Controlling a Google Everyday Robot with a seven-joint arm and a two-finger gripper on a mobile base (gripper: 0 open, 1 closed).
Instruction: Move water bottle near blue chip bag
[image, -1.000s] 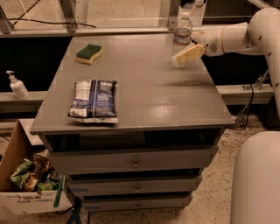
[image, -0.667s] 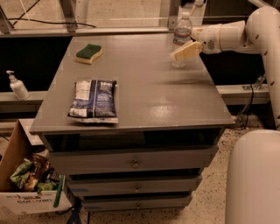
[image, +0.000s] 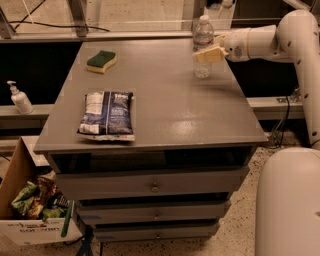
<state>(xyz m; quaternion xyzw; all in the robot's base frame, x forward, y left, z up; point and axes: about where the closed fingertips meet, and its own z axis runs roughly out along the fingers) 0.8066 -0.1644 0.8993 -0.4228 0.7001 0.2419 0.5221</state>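
Grey and scuffed, the table (image: 175, 105) has drawers under its top. At its far right corner the water bottle (image: 203, 36) stands upright. The gripper (image: 202, 54) reaches in from the right, and its pale fingers (image: 211, 55) are closing around the bottle's middle. The blue chip bag (image: 107, 114) lies flat near the front left edge, well apart from the bottle. A green and yellow sponge (image: 102, 60) sits at the far left. Off the table, a pump bottle (image: 20, 98) stands on a ledge to the left.
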